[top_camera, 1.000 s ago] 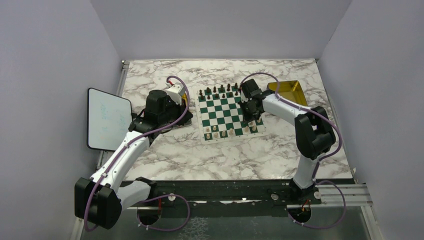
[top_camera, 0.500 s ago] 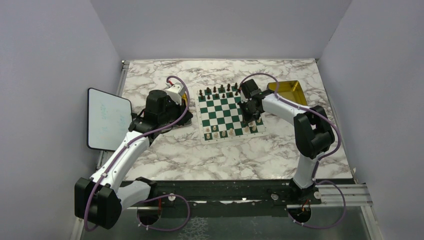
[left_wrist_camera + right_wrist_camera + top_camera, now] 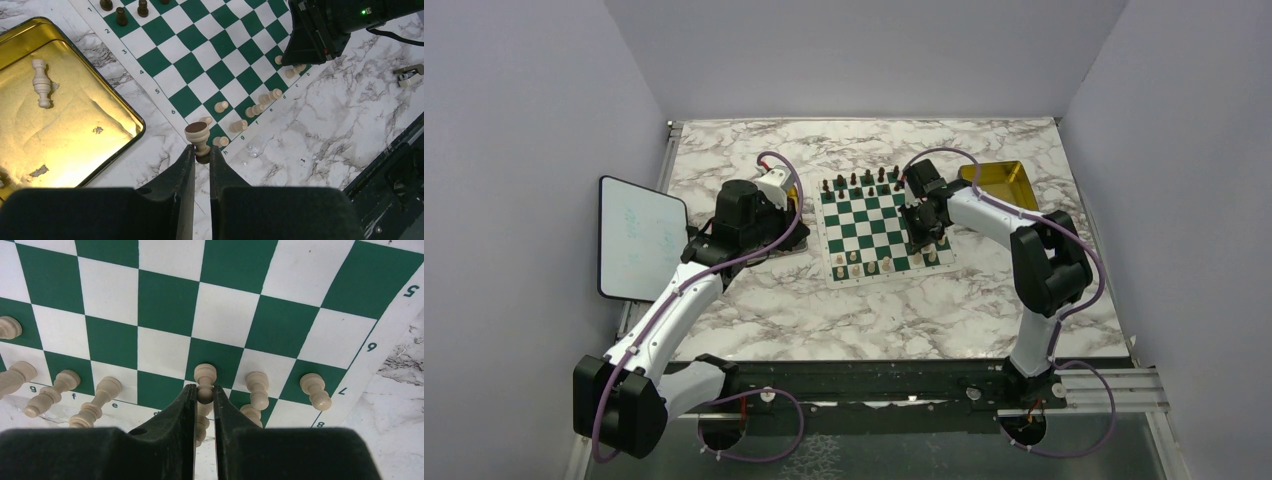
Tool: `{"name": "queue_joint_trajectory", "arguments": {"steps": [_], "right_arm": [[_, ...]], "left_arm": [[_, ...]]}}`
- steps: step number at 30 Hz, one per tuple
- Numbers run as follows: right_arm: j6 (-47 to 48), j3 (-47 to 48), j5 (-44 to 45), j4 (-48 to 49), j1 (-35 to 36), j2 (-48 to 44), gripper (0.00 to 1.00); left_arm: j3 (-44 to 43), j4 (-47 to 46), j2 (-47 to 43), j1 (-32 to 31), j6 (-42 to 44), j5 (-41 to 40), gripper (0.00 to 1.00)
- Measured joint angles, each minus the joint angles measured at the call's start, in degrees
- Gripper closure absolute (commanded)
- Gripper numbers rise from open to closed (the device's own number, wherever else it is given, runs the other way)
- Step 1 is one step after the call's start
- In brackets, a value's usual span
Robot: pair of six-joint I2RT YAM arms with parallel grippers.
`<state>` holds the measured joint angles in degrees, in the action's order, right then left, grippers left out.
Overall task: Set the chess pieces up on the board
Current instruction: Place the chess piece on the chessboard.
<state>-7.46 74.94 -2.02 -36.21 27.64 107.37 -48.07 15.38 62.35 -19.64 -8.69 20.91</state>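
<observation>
Presently left claw (image 3: 201, 150) clamped on cream piece (image 3: 196, 132); right claw (image 3: 204, 390) pinched narrowly around cream pawn (image 3: 205, 372) at board (image 3: 200, 65) edge. Border digits 1–8, letters b–h legible.

left wrist: held piece (image 3: 197, 135) had its head buried between the fingers (image 3: 181, 172). left tray (image 3: 141, 127) ran off the left edge, board (image 3: 200, 65) off the top. right arm (image 3: 320, 27) covered a few edge pieces. grey bit (image 3: 410, 74) on the table (image 3: 325, 125) was too small to id.
right wrist: pawn (image 3: 205, 374) lower half sat hidden between the fingers. back-row piece (image 3: 251, 415) was partly behind a finger. board cropped at the top and left.
top view: both pairs of fingers were hidden under the arms. left tray was mostly under the left arm (image 3: 744, 215), right tray (image 3: 1014, 180) corner under the right arm. piece types unreadable.
</observation>
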Motion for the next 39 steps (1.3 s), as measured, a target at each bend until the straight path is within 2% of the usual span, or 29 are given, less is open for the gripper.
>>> {"name": "queue_joint_trajectory", "arguments": {"steps": [6,25,39], "right_arm": [[-0.07,0.0,-0.02,0.02,0.0,0.0,0.71],[-1.14,3.63,0.33,-0.48,0.0,0.22,0.57],[-2.01,4.07,3.45,-0.28,0.0,-6.43,0.6]], "left_arm": [[0.02,0.0,-0.09,0.0,0.0,-0.02,1.0],[0.33,0.11,-0.42,0.0,-0.13,-0.44,1.0],[0.94,-1.16,-0.57,0.0,-2.64,1.75,1.0]]}}
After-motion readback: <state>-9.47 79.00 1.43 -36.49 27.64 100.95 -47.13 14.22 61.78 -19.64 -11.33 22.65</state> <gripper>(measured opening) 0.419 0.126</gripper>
